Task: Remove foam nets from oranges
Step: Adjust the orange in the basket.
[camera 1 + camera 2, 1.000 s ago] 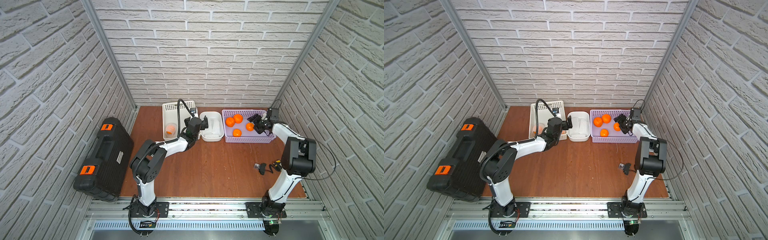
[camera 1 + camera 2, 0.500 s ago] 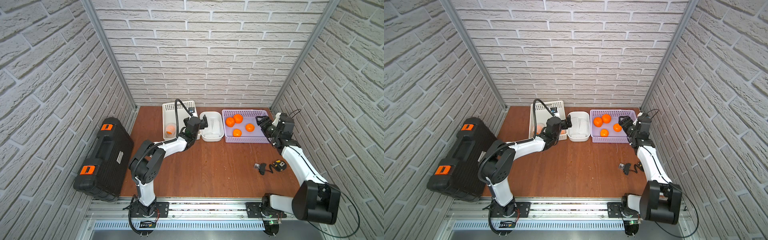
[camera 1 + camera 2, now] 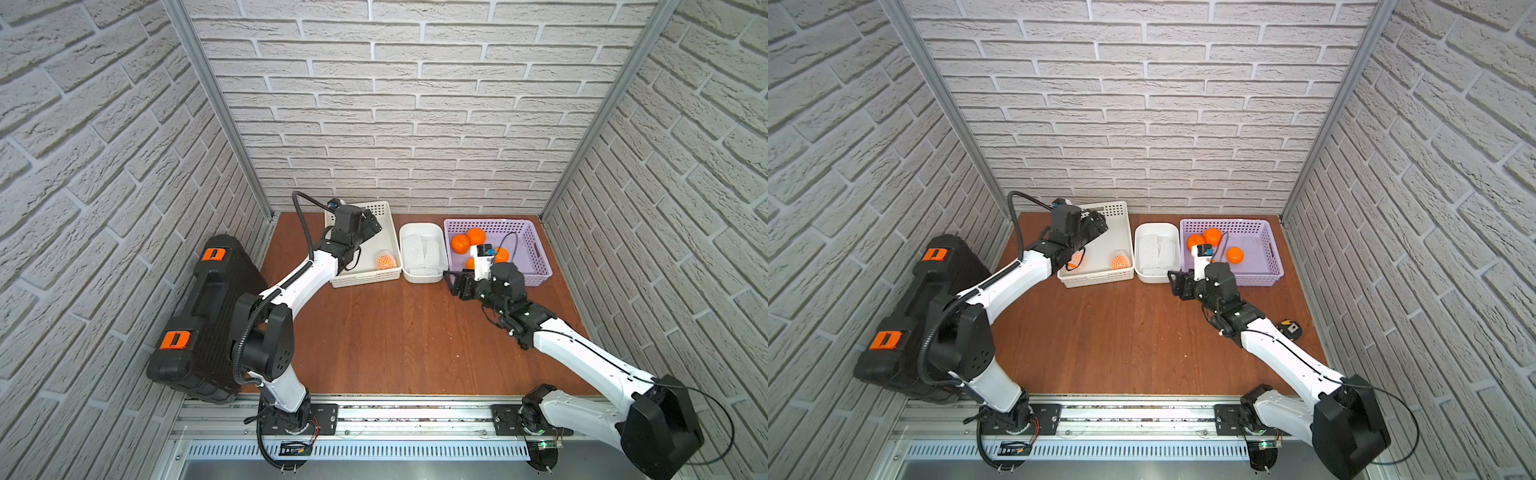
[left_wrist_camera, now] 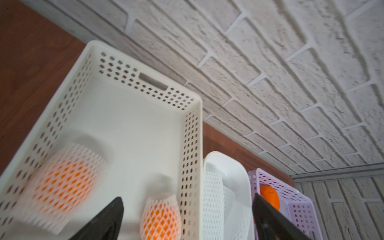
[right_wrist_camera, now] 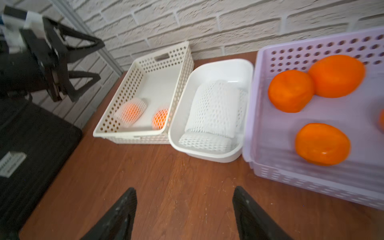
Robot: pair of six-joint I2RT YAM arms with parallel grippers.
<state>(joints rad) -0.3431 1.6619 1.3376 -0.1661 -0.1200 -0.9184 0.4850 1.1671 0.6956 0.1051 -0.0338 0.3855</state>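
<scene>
The desk (image 3: 395,340) carries a purple basket (image 3: 540,253) collecting bare oranges (image 3: 460,243), a white perforated basket (image 3: 365,279) holding two netted oranges (image 3: 386,261), and a white tub (image 3: 420,225) for shed foam nets (image 3: 419,251). Left fingers (image 4: 104,220) are spread over the white basket. Right fingers (image 5: 122,214) are apart and empty, near the tub.

White brick walls (image 3: 415,104) enclose a brown wooden table (image 3: 395,340) on three sides, with metal posts (image 3: 216,108) at its back corners.
</scene>
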